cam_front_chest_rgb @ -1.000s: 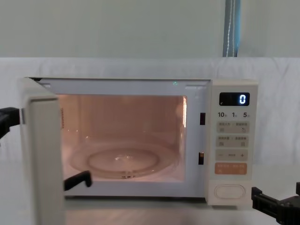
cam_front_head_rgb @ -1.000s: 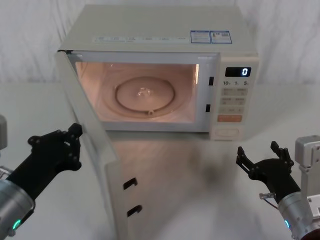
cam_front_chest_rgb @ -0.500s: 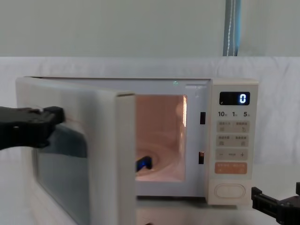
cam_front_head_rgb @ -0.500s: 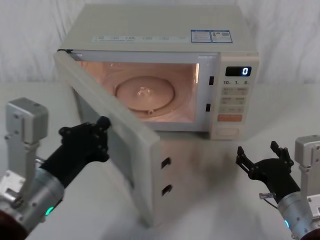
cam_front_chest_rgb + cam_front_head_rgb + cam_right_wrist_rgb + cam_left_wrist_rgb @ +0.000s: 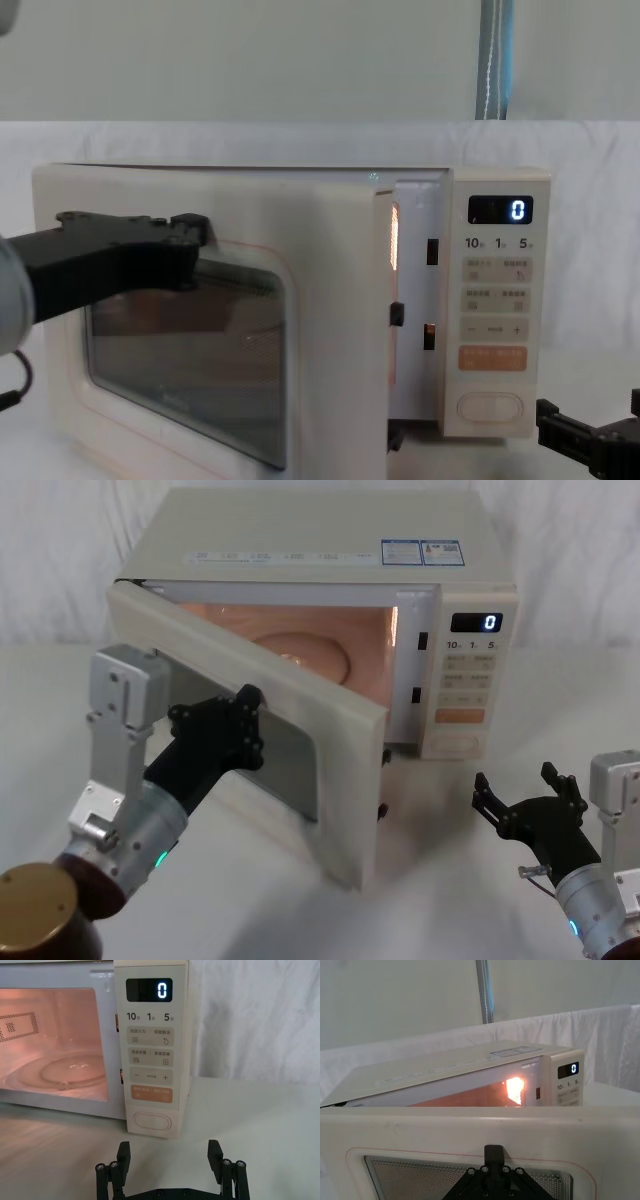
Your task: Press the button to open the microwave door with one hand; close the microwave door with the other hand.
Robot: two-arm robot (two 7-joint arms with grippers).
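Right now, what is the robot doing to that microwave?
The robot is shutting it. Its left gripper is pressed against the front of the microwave door, by the glass window, swinging the door toward the microwave. The door is only partly open now and the light inside is on. The right gripper waits open above the table, in front of the control panel and its big button, touching nothing.

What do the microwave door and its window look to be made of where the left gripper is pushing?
The microwave door looks like smooth cream plastic with a soft sheen. Its window seems dark glass over a perforated mesh, see-through and reflective. The left gripper looks matte black, plastic or metal.
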